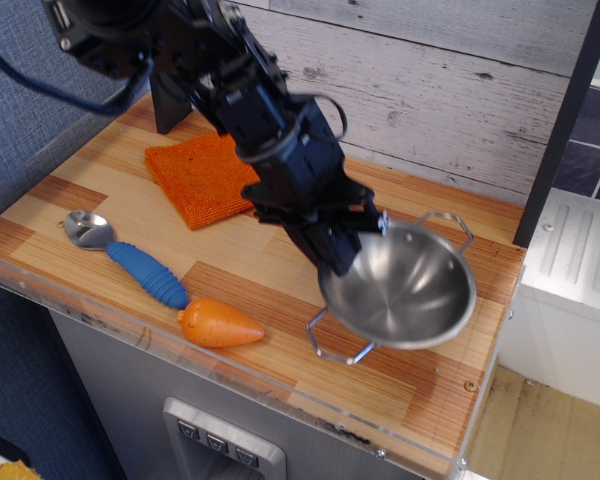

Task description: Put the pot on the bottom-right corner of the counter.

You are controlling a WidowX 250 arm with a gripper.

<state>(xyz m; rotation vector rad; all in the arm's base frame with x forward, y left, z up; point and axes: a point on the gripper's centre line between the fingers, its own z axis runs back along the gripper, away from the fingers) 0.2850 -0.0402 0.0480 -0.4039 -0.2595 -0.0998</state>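
The shiny steel pot [405, 290] hangs tilted in the air above the right part of the striped wooden counter [250, 290], its open side facing the camera. One wire loop handle points down at the front left, the other sticks up at the back right. My black gripper [352, 250] is shut on the pot's left rim and carries it. The fingertips are partly hidden by the rim.
An orange cloth [205, 172] lies at the back left. A metal spoon with a blue handle [130, 258] and an orange toy carrot [218, 324] lie near the front edge. A white ribbed surface [580, 250] stands to the right, beyond a dark post [560, 120].
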